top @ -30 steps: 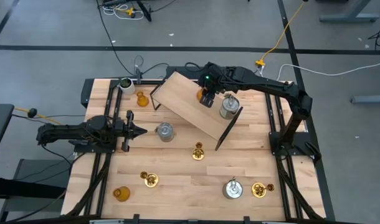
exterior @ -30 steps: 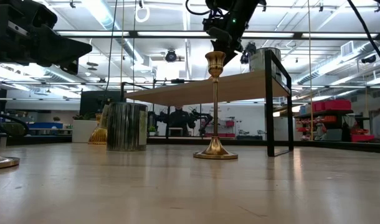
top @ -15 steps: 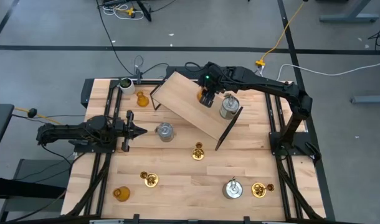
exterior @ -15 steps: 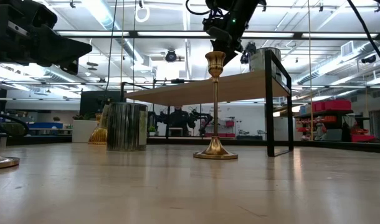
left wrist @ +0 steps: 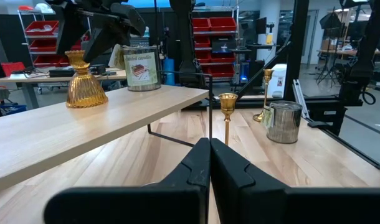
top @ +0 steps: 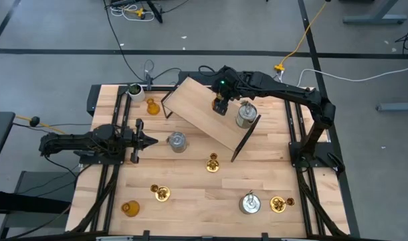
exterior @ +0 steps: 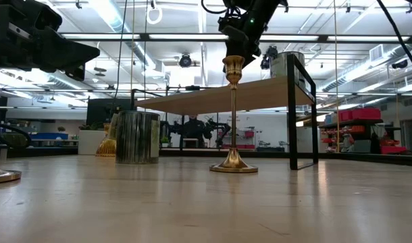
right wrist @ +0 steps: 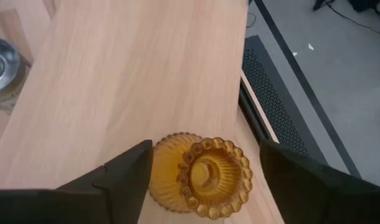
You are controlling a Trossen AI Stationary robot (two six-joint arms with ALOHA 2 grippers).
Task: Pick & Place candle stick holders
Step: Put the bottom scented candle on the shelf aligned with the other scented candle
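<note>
Right wrist view: my right hand (right wrist: 199, 180) hangs over the raised wooden shelf (right wrist: 134, 74), fingers spread apart either side of the amber glass holder (right wrist: 199, 174), which stands upright on the board, seemingly just released. My left hand (top: 140, 140) waits pinched together over the tabletop's (top: 204, 194) left side.

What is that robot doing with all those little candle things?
It is putting candle holders up on a raised wooden shelf. The right gripper hangs just above an amber glass holder that stands on the shelf, its fingers spread to either side and not touching it. A silver cylinder is already up there too. The left gripper waits shut at the table's left side. The other holders are on the table.
</note>
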